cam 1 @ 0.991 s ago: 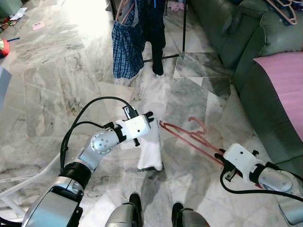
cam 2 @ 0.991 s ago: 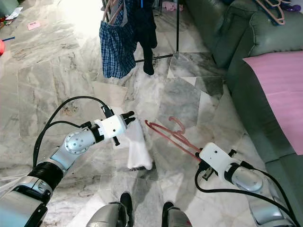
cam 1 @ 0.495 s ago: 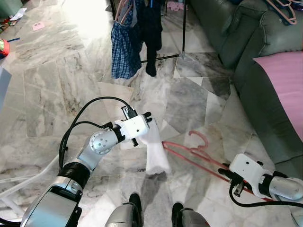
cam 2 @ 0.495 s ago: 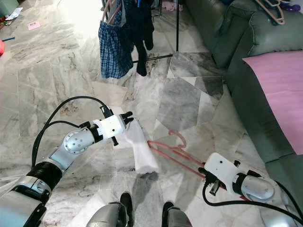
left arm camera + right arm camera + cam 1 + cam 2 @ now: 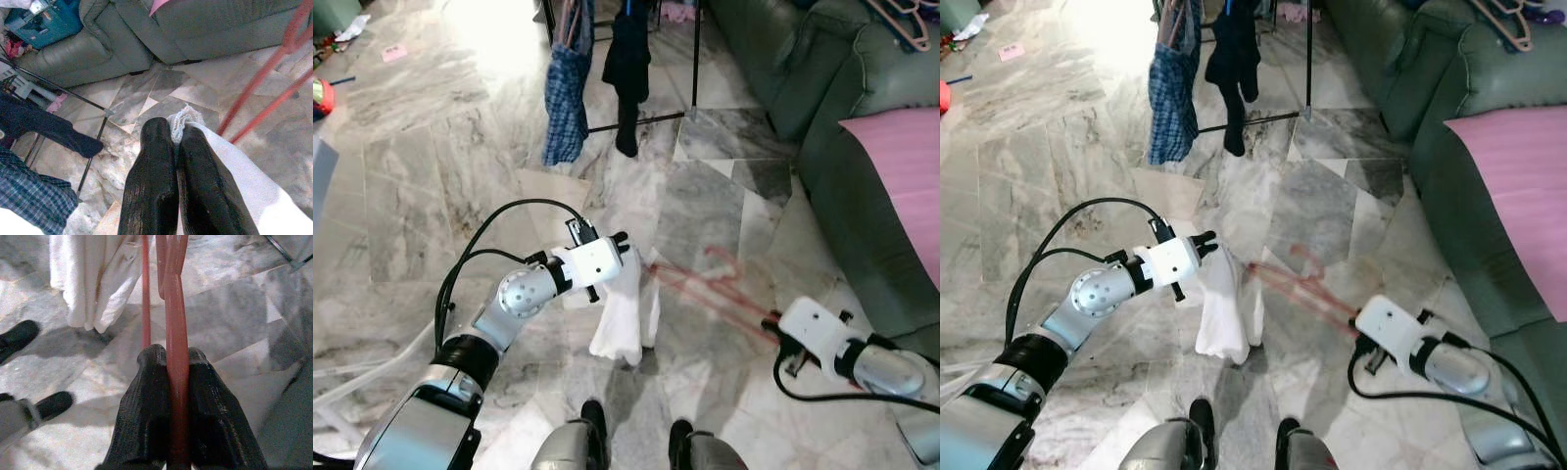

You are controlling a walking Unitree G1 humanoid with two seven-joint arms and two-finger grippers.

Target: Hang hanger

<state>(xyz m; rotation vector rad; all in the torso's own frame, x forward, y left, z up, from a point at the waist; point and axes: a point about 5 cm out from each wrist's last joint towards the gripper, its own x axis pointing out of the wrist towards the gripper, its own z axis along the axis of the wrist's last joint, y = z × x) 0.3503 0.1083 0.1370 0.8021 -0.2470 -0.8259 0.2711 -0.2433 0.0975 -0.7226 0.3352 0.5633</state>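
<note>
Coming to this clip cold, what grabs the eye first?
The left gripper dangles a white cloth over the marble floor, and the right gripper clamps a pink hanger pointing toward it. Ahead, dark and plaid clothes hang on a rack beside the green sofa.

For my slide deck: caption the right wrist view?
Right gripper clamped on a red hanger, white cloth hanging beyond.
</note>
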